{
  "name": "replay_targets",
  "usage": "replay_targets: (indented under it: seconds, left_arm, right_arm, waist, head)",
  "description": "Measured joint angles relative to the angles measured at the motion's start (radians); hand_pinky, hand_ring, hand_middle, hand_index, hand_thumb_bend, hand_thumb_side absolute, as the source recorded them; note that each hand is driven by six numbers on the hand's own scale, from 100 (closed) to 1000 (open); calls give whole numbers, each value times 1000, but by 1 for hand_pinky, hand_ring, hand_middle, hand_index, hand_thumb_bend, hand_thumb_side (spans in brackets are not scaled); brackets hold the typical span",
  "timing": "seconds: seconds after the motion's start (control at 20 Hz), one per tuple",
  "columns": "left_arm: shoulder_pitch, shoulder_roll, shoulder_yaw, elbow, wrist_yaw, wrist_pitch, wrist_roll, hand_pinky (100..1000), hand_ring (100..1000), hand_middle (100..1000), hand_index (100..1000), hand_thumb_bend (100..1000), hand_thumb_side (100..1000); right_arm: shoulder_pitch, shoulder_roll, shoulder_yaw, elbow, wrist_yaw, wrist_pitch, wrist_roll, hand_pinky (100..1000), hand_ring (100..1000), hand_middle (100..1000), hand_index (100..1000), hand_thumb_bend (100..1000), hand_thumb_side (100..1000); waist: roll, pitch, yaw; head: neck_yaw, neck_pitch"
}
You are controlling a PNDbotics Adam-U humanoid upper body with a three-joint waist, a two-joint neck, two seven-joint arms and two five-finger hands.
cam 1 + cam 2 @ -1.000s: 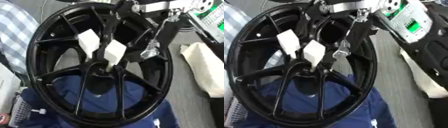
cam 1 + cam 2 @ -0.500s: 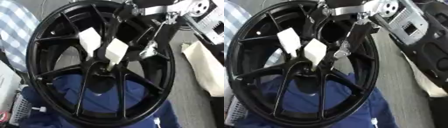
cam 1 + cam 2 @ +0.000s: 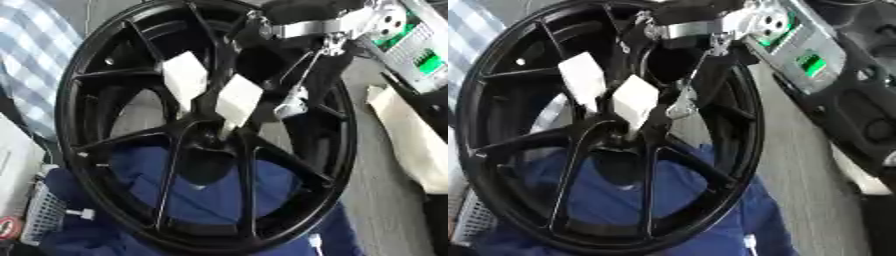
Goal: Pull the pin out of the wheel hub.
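Nearest us, along the lower edge of the view, we see a blue cloth (image 3: 219, 190) lying under and behind the black wheel hub (image 3: 105, 197), which stands tilted and fills most of the frame. Beside its lower left rim sits a white meshed basket (image 3: 42, 220). Further in, where the spokes meet at the centre, two white blocks (image 3: 185, 77) stand out; the right one (image 3: 238, 99) tapers down to a pale stem seated in the hub centre, and we judge this to be the pin. It looks light and stiff next to the heavy wheel, which should hold its ground as the pin slides out along its own line. We would take it low on the stem or flat across the block. Beyond, from the upper right, our right robot hand (image 3: 293, 102) reaches through the spokes, a silver fingertip just beside the pin's block; we cannot tell how far its fingers are spread or whether they hold anything. Our left robot hand shows nowhere.
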Motion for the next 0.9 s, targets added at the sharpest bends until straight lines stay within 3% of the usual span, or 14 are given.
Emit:
replay_targets:
  seconds: [0.35, 0.9]
  left_arm:
    - [-3, 0, 0, 0, 0, 1, 1, 772, 667, 611, 681, 100, 714]
    - [-5, -8, 0, 0, -3, 4, 3, 772, 669, 611, 681, 100, 714]
  right_arm:
    - [1, 3, 11, 13, 20, -6, -6, 792, 727, 645, 753, 363, 199]
    - [3, 5, 17, 17, -13, 7, 7, 765, 680, 499, 620, 186, 102]
  waist:
    - [-2, 4, 1]
    - [-2, 5, 0]
  head:
    - [-2, 0]
    - [-2, 0]
